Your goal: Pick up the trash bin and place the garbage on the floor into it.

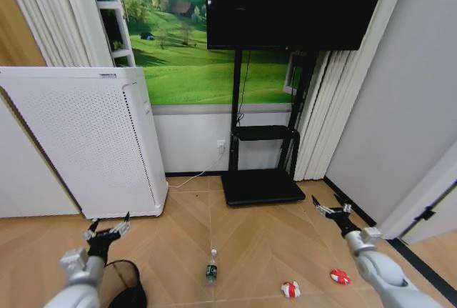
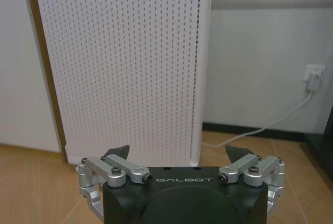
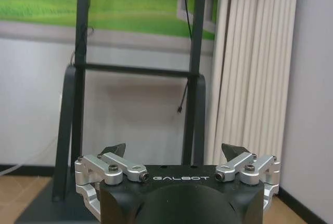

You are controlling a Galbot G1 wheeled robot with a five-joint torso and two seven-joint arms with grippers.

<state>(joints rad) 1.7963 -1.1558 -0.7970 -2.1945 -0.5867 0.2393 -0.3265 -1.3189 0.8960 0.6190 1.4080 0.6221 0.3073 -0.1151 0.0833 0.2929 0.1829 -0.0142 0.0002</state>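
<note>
Clearly we held both claws spread wide: left gripper (image 1: pixel 109 230) pointed past the trash bin (image 1: pixel 123 286), right gripper (image 1: pixel 330 209) aloft; reaching blind, we risked toppling the bin toward the bottle (image 1: pixel 211 266).

Silver arms, black GALBOT-marked claws
</note>
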